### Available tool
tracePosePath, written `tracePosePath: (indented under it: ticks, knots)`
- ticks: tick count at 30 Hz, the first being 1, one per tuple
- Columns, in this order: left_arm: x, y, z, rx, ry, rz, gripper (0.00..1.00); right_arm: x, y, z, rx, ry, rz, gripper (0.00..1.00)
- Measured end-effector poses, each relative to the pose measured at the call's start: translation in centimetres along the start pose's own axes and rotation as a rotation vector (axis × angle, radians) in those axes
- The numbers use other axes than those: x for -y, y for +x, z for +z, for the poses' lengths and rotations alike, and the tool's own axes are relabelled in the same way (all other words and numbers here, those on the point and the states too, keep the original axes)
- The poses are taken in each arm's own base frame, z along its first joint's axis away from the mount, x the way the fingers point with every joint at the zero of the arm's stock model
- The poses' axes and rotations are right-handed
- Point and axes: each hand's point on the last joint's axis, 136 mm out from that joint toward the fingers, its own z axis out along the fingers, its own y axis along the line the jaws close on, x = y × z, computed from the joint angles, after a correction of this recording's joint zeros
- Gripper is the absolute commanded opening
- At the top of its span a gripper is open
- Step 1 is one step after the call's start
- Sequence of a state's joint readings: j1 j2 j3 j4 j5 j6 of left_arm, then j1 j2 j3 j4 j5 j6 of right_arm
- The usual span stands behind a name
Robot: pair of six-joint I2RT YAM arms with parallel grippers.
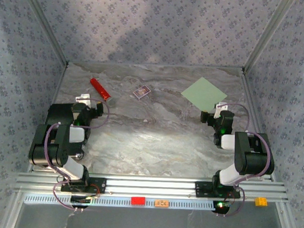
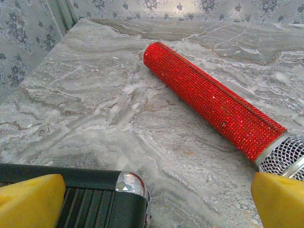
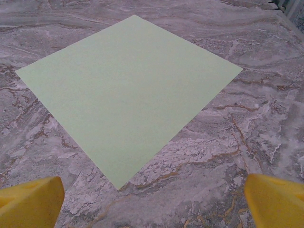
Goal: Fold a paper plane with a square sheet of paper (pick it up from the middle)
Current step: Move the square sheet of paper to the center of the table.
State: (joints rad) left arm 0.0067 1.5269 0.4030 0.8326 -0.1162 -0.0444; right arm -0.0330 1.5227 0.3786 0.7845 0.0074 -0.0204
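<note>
The right gripper's yellow fingers stand spread wide, released and holding nothing. Only their tips show at the lower corners of the right wrist view, clear of the marble-patterned table. Just ahead of them the square sheet of paper lies flat and unfolded, one corner pointing back toward the gap between the fingers, apart from both tips.

The left gripper is equally wide and empty. Its right finger sits close to the mesh end of a glittery red cylinder, though whether they touch is unclear. The cylinder lies on its side, far to the left of the sheet. A small card box rests between cylinder and sheet.

From above, the right arm is folded with its elbow raised near its base, wrist low, stopping just short of the sheet's near edge. The left arm is folded the same way, well apart from the sheet.

A black ribbed object with a shiny corner lies between the left fingers, cut off by the frame and hard to identify.
</note>
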Motion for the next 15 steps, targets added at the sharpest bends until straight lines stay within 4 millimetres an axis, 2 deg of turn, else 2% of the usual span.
tracePosePath:
  ticks: [4, 10, 15]
  knots:
    - [-0.2, -0.4, -1.0, 0.004, -0.003, -0.002, 1.00, -0.2, -0.9, -0.5, -0.011, 0.011, -0.011, 0.99]
    - [-0.4, -3.1, -3.3, 0.042, -0.005, -0.039, 1.00, 0.4, -5.7, -1.1, 0.012, 0.040, 0.005, 0.99]
    - [-0.4, -5.3, -3.9, 0.014, -0.007, -0.137, 1.00, -0.1, -7.9, -0.8, -0.058, 0.008, 0.110, 0.99]
